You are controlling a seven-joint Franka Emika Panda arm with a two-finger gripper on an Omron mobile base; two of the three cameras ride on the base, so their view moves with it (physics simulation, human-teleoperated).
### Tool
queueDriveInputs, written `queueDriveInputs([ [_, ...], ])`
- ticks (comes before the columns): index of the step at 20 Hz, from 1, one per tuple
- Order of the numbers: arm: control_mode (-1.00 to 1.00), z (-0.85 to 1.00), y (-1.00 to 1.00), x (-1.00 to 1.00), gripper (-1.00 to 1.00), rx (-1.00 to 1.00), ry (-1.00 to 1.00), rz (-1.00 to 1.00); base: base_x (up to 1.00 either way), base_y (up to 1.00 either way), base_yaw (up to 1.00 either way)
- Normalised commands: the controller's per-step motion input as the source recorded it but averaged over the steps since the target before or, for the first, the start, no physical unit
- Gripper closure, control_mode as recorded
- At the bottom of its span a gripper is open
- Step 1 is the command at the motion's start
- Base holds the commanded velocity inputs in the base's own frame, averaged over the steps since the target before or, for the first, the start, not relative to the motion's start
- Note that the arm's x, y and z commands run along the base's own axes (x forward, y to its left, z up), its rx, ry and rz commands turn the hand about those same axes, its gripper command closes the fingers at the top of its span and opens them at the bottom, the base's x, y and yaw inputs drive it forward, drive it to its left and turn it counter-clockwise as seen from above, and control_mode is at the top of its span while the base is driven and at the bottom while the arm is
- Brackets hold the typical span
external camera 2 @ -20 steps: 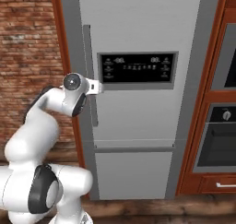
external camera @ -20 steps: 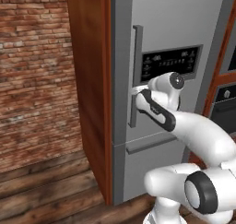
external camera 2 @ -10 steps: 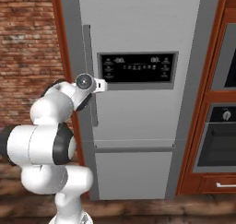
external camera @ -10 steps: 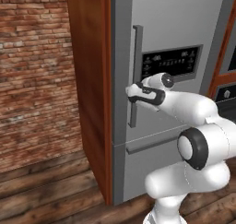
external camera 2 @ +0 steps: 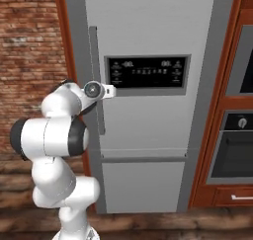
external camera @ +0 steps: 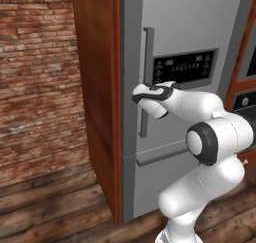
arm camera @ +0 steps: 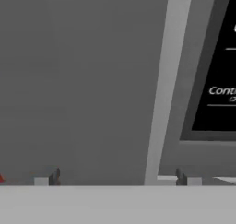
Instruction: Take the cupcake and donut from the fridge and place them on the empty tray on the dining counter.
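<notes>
Left base view: the fridge [external camera: 190,87] is standing shut between a wood side panel [external camera: 97,87] and an oven cabinet [external camera: 245,82]. The arm is reaching across the door, and the gripper [external camera: 141,95] is sitting at the long vertical handle [external camera: 146,82], about halfway down it, near the door's left edge. From here I cannot tell how the jaws stand.

Right base view: the gripper [external camera 2: 101,90] is meeting the handle [external camera 2: 97,81] just left of the black panel [external camera 2: 147,72]. The door is closed, so the cupcake and donut are presumably behind it.

Hand view: the two fingertips [arm camera: 47,178] are standing spread wide, holding nothing, with the handle [arm camera: 163,87] filling the left and middle of the view. The panel [arm camera: 216,66] is lying to its right.

The door is likely heavy and stiff, held by its seal, and the steel bar smooth; gripping the bar squarely at mid-height should keep the pads from sliding during the pull. The pastries will be light, soft and crushable, wanting a gentle side grip.
</notes>
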Motion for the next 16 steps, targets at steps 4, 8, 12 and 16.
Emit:
queueDriveInputs([
  [4,-1.0,-0.36,-0.46,0.5,1.0,0.05,0.07,-0.06,0.0,0.0,0.0],
  [8,-1.0,-0.05,-1.0,-0.43,1.0,0.33,0.17,-0.16,0.0,0.0,0.0],
  [12,-1.0,0.0,-1.0,-0.88,1.0,0.38,0.2,-0.18,0.0,0.0,0.0],
  [16,-1.0,0.01,-1.0,-0.94,1.0,0.32,0.16,-0.13,0.0,0.0,0.0],
])
